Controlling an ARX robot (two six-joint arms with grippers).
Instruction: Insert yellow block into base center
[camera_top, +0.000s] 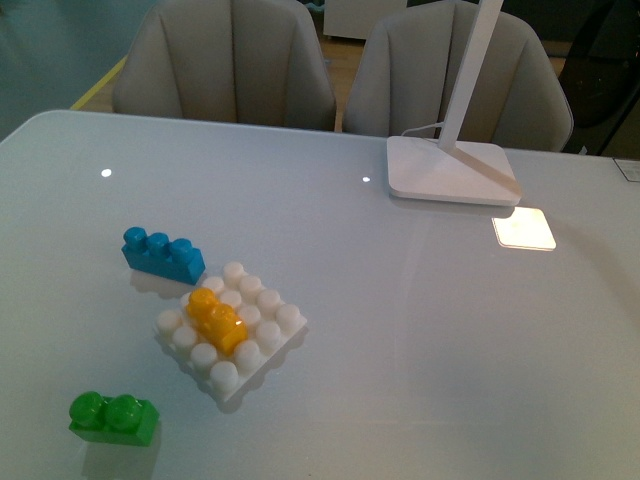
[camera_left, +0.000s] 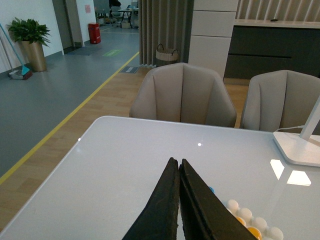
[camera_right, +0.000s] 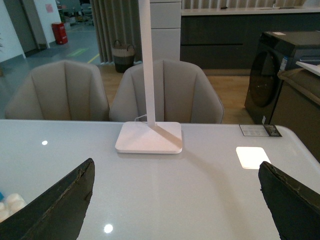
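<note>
Yellow block (camera_top: 216, 320) sits on base (camera_top: 262, 355) centre, apparently seated: light, rigid, slick plastic; grip its long sides. Left gripper (camera_left: 178, 200) closed, empty; right gripper (camera_right: 175, 200) wide open, empty.

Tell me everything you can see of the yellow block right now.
The yellow block is a small yellow-orange brick of glossy plastic with two round studs on top. It sits on the white base, around the middle of the stud grid, lying along a diagonal of the picture in the front view, with white studs showing on all sides. Nothing else touches it; neither gripper is near it in that view. The left wrist view shows only slivers of it.
</note>
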